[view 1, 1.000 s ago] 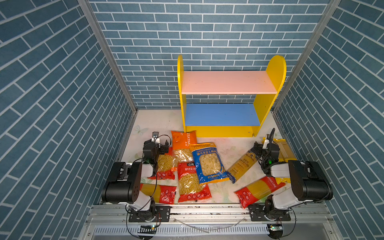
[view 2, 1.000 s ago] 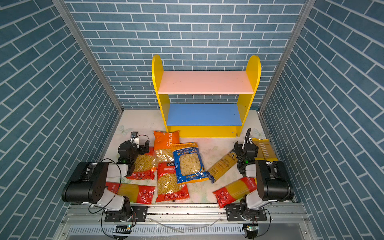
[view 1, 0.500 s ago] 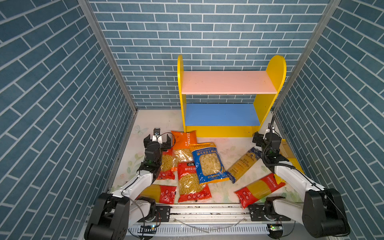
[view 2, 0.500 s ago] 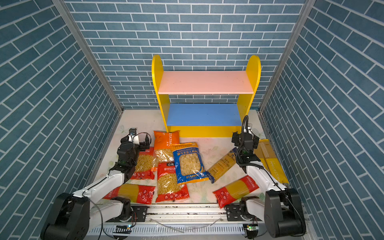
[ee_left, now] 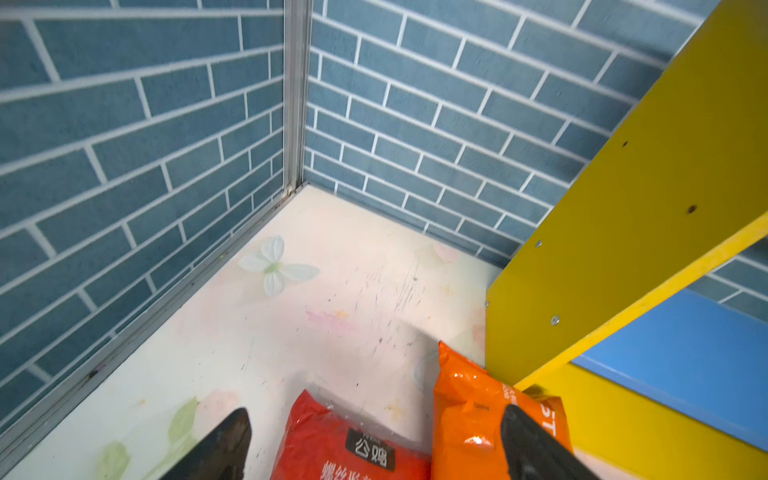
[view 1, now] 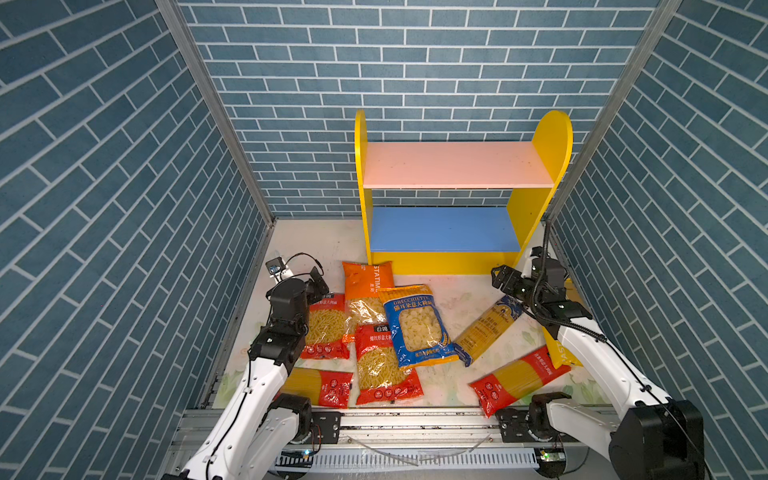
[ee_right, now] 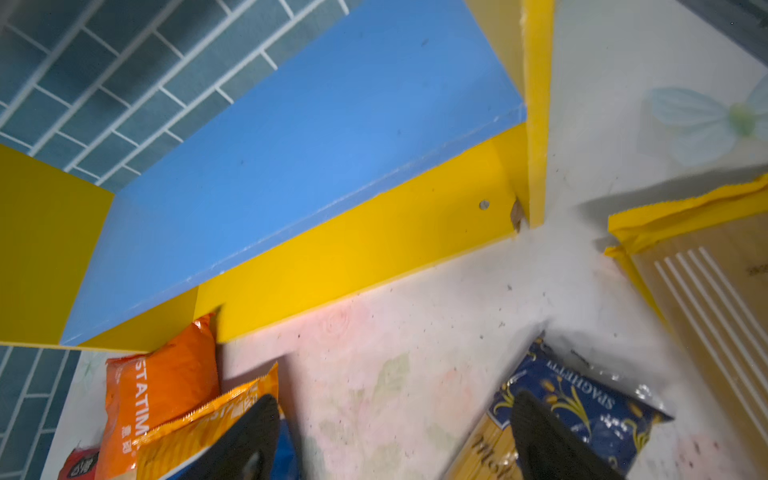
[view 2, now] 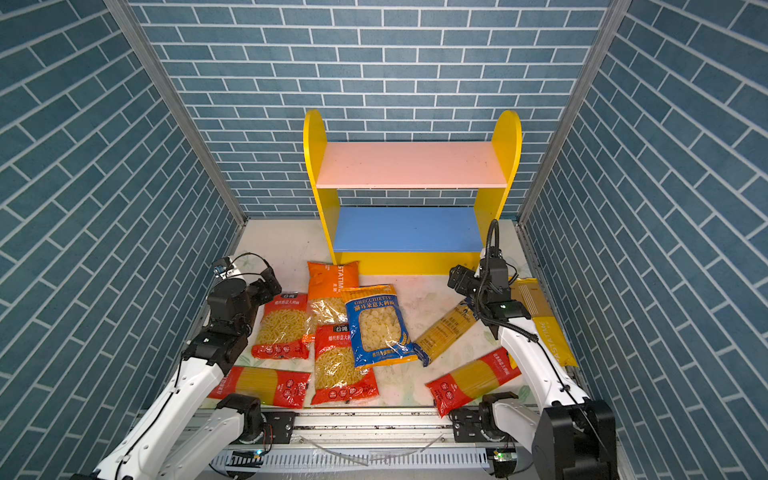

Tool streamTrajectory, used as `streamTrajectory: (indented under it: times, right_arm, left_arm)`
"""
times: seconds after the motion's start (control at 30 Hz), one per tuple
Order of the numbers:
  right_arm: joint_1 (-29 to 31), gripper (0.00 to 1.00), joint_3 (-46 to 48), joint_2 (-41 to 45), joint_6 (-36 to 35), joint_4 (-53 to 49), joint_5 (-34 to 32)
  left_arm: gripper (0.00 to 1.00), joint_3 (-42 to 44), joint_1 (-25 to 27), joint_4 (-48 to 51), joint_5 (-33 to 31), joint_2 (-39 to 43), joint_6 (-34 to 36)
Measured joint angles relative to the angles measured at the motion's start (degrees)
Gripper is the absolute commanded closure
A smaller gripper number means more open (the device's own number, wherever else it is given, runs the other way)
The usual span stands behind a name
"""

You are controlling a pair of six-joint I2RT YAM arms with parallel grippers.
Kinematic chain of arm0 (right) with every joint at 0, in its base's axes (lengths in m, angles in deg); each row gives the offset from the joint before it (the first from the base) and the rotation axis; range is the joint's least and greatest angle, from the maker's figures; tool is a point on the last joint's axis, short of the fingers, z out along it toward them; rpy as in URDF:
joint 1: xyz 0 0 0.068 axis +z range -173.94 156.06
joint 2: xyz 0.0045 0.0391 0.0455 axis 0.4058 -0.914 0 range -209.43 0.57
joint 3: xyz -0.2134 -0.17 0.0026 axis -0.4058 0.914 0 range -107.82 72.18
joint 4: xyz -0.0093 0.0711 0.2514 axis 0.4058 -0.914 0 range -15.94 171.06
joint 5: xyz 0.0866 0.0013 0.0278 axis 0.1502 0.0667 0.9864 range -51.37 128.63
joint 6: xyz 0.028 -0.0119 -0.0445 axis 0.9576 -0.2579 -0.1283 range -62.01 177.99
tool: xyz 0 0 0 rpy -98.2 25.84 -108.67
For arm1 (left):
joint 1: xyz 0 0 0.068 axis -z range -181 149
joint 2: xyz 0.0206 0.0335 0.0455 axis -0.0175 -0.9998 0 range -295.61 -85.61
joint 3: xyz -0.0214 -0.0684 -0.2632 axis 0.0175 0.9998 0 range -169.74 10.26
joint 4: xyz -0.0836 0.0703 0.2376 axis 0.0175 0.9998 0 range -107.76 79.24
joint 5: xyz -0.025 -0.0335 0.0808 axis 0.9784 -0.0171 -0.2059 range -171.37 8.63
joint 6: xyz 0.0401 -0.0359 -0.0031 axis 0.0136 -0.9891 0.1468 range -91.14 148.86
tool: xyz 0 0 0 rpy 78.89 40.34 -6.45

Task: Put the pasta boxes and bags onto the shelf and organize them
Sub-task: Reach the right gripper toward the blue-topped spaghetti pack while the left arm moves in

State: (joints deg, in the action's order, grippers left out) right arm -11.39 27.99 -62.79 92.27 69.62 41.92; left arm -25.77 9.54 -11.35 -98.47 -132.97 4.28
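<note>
Blue-grey brick-patterned walls [view 1: 415, 62] close the space in on three sides and meet at bare metal corner posts [view 1: 216, 108]. The table [view 1: 316, 241] is pale, printed with faint flowers and leaves (dark scratches show in the left wrist view). The shelf [view 1: 453, 164] stands against the back wall, right of centre, with both its pink and blue boards bare.

All the pasta lies flat on the table in front of it. An orange bag [view 1: 368, 282] lies at the shelf's foot, with a blue-yellow bag [view 1: 415, 328] overlapping it and red bags [view 1: 326, 328] alongside. There is also a dark blue spaghetti pack [view 1: 486, 328], red spaghetti packs [view 1: 519, 378] near the front rail [view 1: 395, 419], and yellow packs [view 2: 540, 316] by the right wall.

The left gripper [ee_left: 376, 415] hovers over the red and orange bags, fingers spread and empty. The right gripper [ee_right: 395, 399] hangs over bare table, likewise spread and holding nothing.
</note>
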Motion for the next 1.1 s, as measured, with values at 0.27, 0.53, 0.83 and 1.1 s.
streamTrajectory:
  times: [0.27,0.53,0.83,1.1]
  right_arm:
    - [7.5,0.04,-5.4,0.1,1.1,-12.6,-12.1]
    - [2.2,0.17,-2.8,0.4,4.9,-11.9,-1.4]
    - [13.6,0.20,-2.9,-9.2,6.0,-11.3,4.2]
    - [14.7,0.16,-2.6,-11.5,6.4,-12.8,8.2]
  left_arm:
    - [0.16,-8.1,7.0,11.8,5.4,-9.7,-3.0]
    - [0.15,-8.1,24.9,12.3,2.5,-15.5,-8.2]
    - [0.06,-9.7,37.2,10.5,1.7,-29.2,-14.5]
    - [0.07,-10.1,38.2,10.0,2.9,-30.3,-17.6]
